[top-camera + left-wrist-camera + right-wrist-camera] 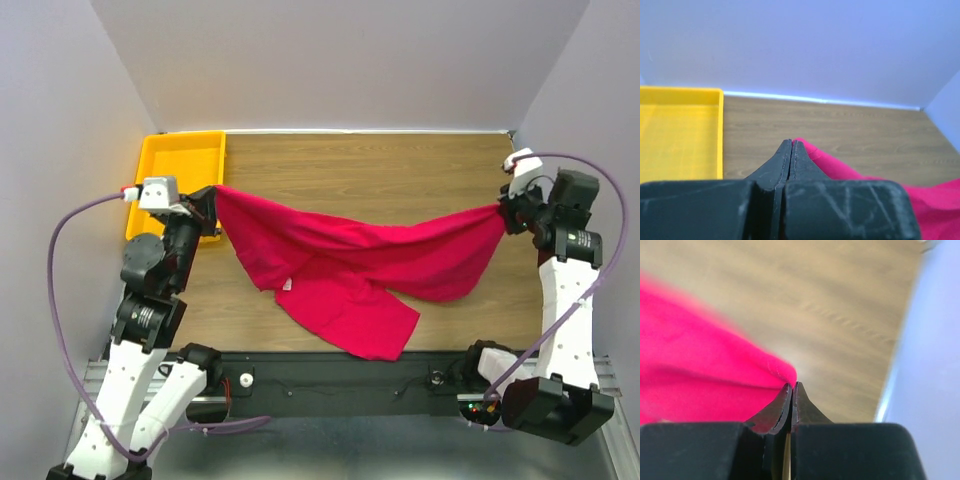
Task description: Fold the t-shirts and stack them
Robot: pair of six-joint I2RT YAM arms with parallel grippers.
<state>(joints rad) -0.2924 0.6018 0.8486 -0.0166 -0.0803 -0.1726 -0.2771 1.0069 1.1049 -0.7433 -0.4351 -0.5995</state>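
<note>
We saw the red t-shirt [350, 270] strung across the wooden table [380, 165] between our two arms. Our left gripper [212, 197] was clenched on one end of the cloth at the left side of the table, just beside the right rim of the yellow tray [160, 150], which sat in the far left corner. From the left wrist, the two dark fingers were pressed flat together, with red cloth coming out at their tips and running off to the right, and the tray lay to their left.

Our right gripper [503, 212] was clamped on the other end of the t-shirt, near the right edge of the table. The right wrist picture was blurred, yet it showed the fingers closed with a fold of red cloth pinched at their tips.

Between the two grips the cloth drew into long creases and sagged toward the middle. A broad flap spread over the table toward the near edge and ended close to the black rail [330, 375] at the front. A small white label [289, 284] showed on the lower left part of the cloth. We could not tell how much of the middle was lifted off the wood.
</note>
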